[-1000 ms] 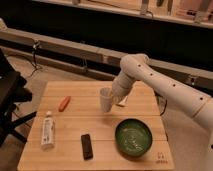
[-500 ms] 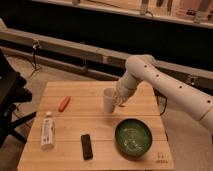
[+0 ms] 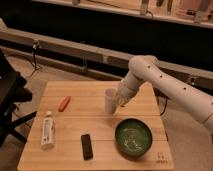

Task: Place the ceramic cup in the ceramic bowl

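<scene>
**Desk** [image 3: 100,125]: light wooden slat top that carries the block, bowl, bottle and orange stick.

1. **Black block** [image 3: 86,146]: small, flat and oblong. It lies left of the ceramic bowl, near the desk's front edge, apart from the bowl.
2. **Ceramic bowl** [image 3: 119,142]: wide and dark green with a pale speckled inside. It stands upright at the front right of the desk, with nothing inside it.
3. **White bottle** [image 3: 47,131]: lies on its side far left of the bowl, its cap end pointing away from the camera.
4. **Orange stick** [image 3: 64,103]: a small slanted piece, left of the bowl and further back.
5. **Ceramic cup** [image 3: 110,101]: off-white, tapered and upright. It is just behind the bowl and slightly left, outside it and not touching it. Its base is off the desk.
6. **Gripper** [image 3: 119,101]: closed on the cup's right side, behind the bowl.
7. **White arm** [image 3: 165,82]: runs from the gripper up and off to the right, behind the bowl.
8. **Dark ledge** [image 3: 75,50]: runs along behind the desk, beyond the bowl.
</scene>
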`<state>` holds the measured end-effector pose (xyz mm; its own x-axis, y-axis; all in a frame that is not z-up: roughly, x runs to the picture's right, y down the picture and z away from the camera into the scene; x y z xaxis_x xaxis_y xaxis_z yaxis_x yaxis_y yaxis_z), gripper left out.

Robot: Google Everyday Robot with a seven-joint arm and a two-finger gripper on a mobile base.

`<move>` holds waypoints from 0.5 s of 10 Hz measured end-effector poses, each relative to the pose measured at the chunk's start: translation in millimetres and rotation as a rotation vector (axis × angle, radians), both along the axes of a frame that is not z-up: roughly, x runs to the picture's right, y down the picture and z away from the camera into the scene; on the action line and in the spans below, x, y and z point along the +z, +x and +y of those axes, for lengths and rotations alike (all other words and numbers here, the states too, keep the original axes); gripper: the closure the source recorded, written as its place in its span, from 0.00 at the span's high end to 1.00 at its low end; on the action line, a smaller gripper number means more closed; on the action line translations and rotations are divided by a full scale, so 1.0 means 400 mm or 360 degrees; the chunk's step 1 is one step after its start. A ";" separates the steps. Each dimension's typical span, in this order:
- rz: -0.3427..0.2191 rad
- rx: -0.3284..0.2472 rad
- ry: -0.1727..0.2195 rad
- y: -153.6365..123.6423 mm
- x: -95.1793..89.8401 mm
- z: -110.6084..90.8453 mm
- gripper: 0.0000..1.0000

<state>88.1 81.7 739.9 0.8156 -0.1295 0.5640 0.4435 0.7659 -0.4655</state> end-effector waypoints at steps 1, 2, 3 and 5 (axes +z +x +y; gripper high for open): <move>-0.0003 0.0004 -0.0002 0.004 -0.003 0.001 0.00; -0.0003 0.0010 -0.0005 0.006 -0.005 0.003 0.00; 0.0001 0.0022 -0.0005 0.018 -0.007 0.003 0.00; 0.0006 0.0039 -0.0010 0.029 -0.010 0.007 0.00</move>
<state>99.8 84.6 736.0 0.8205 -0.1062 0.5617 0.4231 0.7735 -0.4719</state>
